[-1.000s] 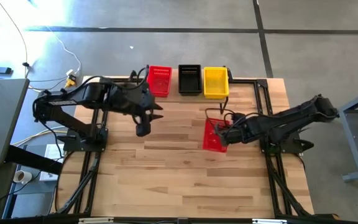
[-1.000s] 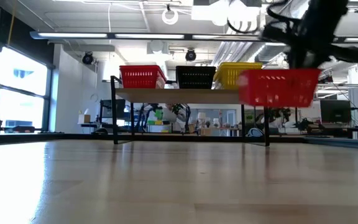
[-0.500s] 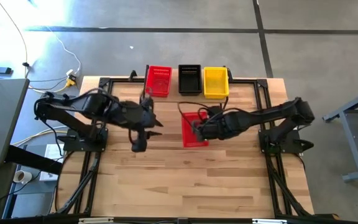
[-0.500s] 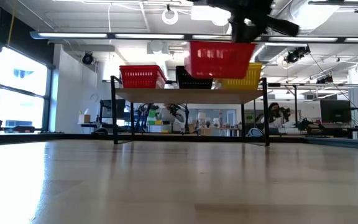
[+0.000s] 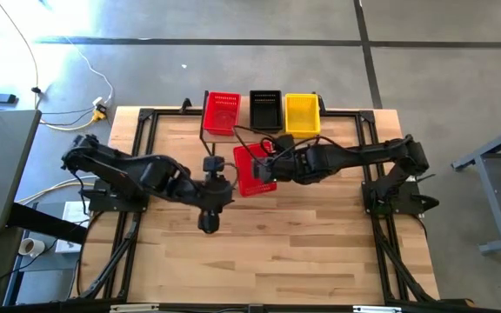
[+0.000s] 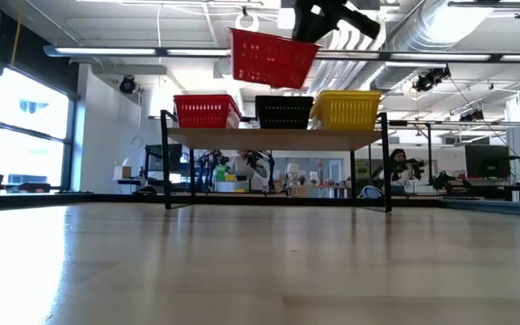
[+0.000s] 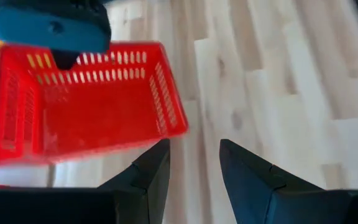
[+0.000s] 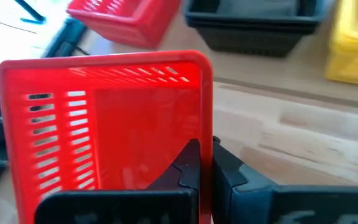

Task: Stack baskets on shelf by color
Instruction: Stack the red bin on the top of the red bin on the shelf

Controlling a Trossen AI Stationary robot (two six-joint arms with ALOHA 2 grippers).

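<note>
My right gripper (image 5: 272, 167) is shut on a red mesh basket (image 5: 248, 169), held in the air in front of the shelf (image 6: 278, 137). In the low view this basket (image 6: 273, 59) hangs higher than the shelf's baskets. Resting on the shelf's plank by their bottoms, left to right, are a red basket (image 5: 223, 111), a black one (image 5: 265, 110) and a yellow one (image 5: 302, 114). My left gripper (image 5: 224, 187) is open, just left of and nearer than the held basket (image 7: 86, 99), touching nothing. My right gripper pinches the red basket's right-hand side wall at its rim (image 8: 206, 134), one finger (image 8: 188, 163) inside and one (image 8: 229, 174) outside. It comes slanting down from the table's right. The basket is lifted clear and hangs tilted, its open side partly toward the wrist camera.
Black frame rails (image 5: 137, 209) run along the table's left and right sides and behind the shelf. Bare wood (image 5: 259, 252) fills the near half of the table. Cables (image 5: 242, 135) trail above the table by the right arm. A person (image 6: 395, 167) is in the room beyond.
My right gripper has carried the red basket up and toward the table's left, from right of centre to in front of the shelf's red and black baskets; the basket now hangs above shelf height, tilted. My left arm has moved toward the near edge and rightward.
</note>
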